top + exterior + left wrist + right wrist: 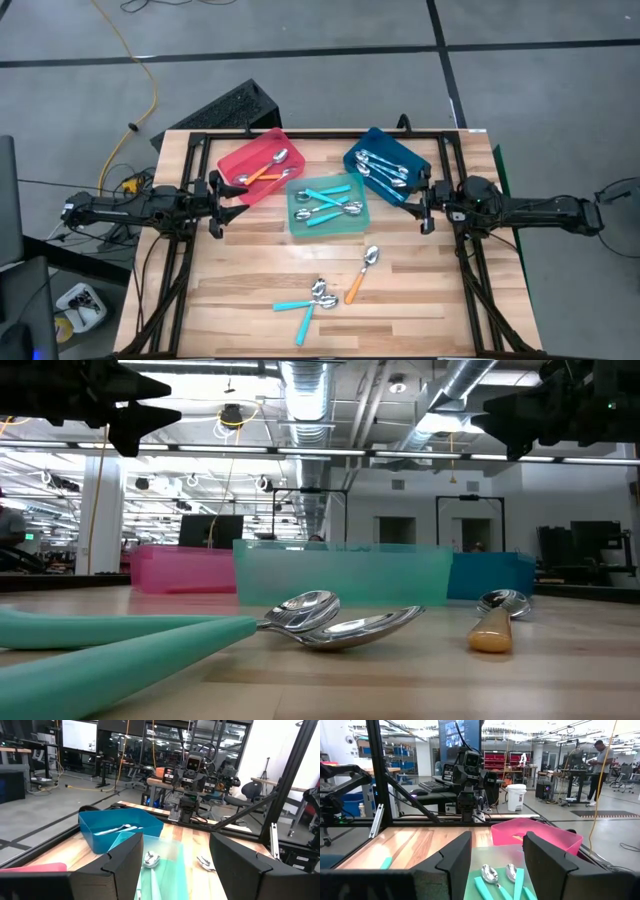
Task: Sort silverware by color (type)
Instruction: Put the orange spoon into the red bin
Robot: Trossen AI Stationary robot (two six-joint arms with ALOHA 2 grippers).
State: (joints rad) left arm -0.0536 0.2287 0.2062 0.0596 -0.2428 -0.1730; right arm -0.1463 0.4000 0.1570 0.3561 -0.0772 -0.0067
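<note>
Several spoons lie loose near the table's near edge: two teal-handled ones (300, 305), shiny bowls (322, 293) and an orange-handled spoon (361, 273). The red tray (258, 160) holds orange-handled spoons, the teal tray (328, 206) teal-handled ones, the blue tray (388, 165) pale-handled ones. My left gripper (232, 193) hovers open at the table's left, beside the red tray. My right gripper (412, 203) hovers open at the right, beside the blue tray. Both are raised above the table and hold nothing.
A black frame (320, 135) runs around the table's far and side edges. The low view shows the loose spoons (350, 625) close up, with the trays (340, 570) behind them. A person (601, 760) stands far off in the room. Bare wood lies between trays and loose spoons.
</note>
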